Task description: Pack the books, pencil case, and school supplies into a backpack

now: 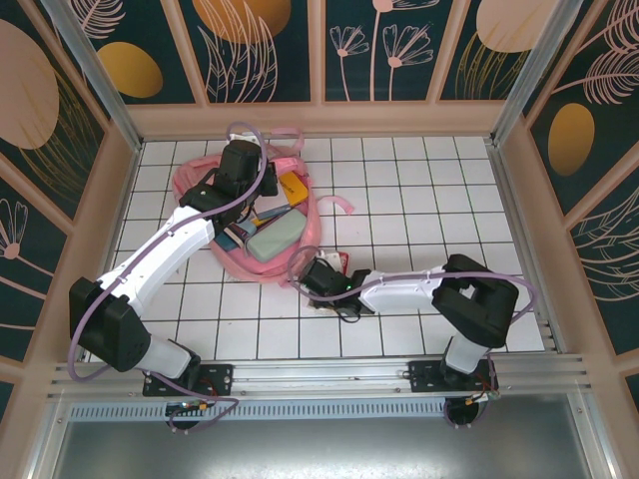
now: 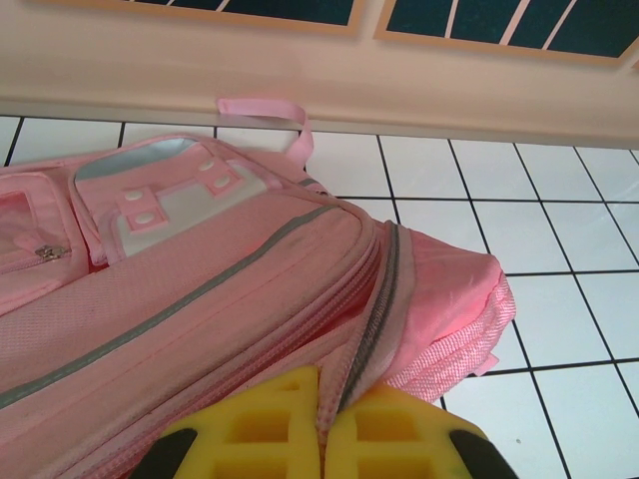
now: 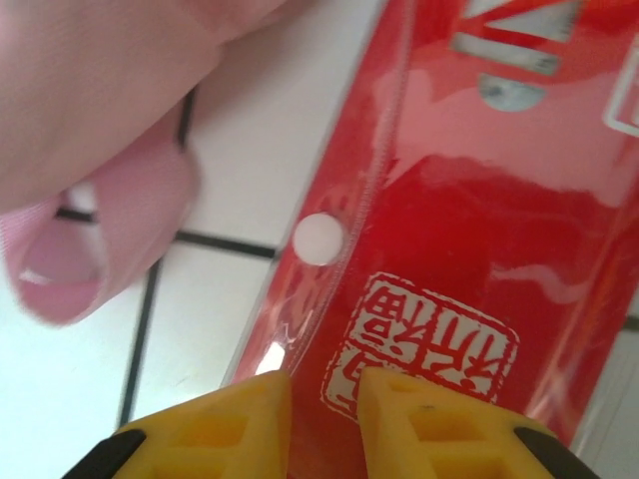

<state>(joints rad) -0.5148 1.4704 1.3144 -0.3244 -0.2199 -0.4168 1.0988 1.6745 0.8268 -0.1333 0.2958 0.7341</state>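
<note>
Right gripper [image 3: 318, 399] nipping flat glossy red packet's [image 3: 469, 249] edge — might slip; left gripper [image 2: 324, 429] pinching light pink fabric backpack's [image 2: 200, 289] flap, jaws nearly closed.

A white tiled floor [image 1: 419, 190] with dark grout, boxed in by dark teal walls [image 1: 399, 45] painted with pale flowers.

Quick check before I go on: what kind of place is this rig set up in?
Likely a staged robot test cell, not a real room: a white tiled tabletop boxed in by dark panels printed with flowers, with an aluminium rail at the near edge carrying both arm bases. A pink backpack lies open on it.
</note>
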